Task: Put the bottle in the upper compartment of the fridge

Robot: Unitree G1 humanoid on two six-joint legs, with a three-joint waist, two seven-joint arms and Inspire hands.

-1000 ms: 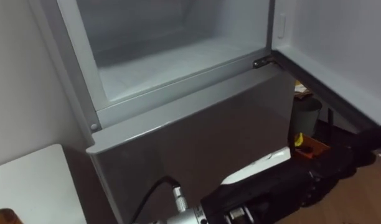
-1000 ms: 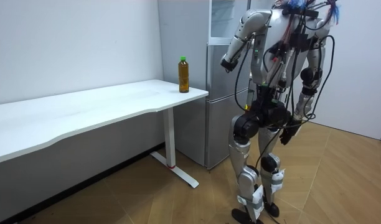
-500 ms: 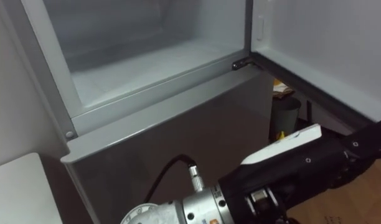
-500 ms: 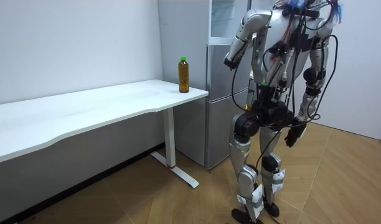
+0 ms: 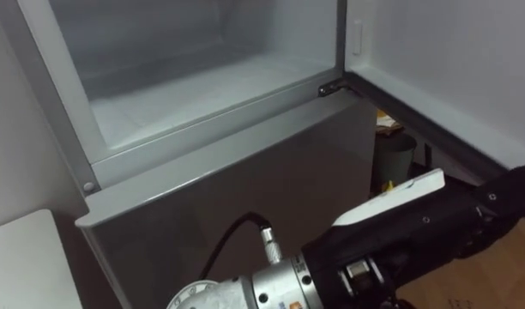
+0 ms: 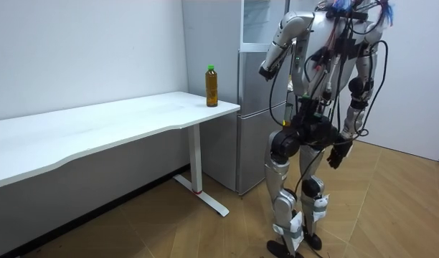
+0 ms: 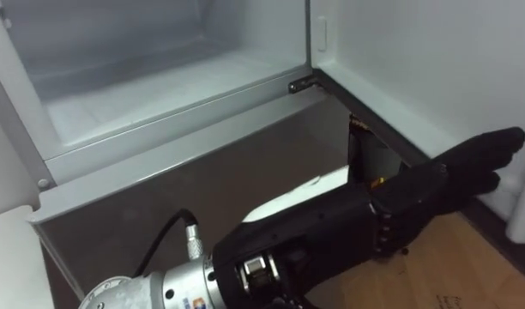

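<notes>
The bottle (image 6: 212,86), amber with a green cap, stands upright at the corner of the white table (image 6: 97,125) next to the fridge. I stand facing the fridge (image 6: 252,107). Its upper compartment (image 5: 185,86) is open and bare inside. My left forearm reaches across in front of the lower fridge door (image 5: 245,189). My left hand (image 7: 455,176) is held out with straight fingers below the open upper door (image 5: 451,60), holding nothing. My right hand (image 6: 336,154) hangs at my side with relaxed fingers.
A corner of the white table (image 5: 22,257) shows at the lower left beside the fridge. A dark bin (image 5: 391,159) and small items sit on the floor behind the open door. Wooden floor (image 6: 392,208) lies around me.
My left forearm has come up and forward across the eye view. The camera has shifted slightly, so the fridge sits further left. The bottle has not moved.
</notes>
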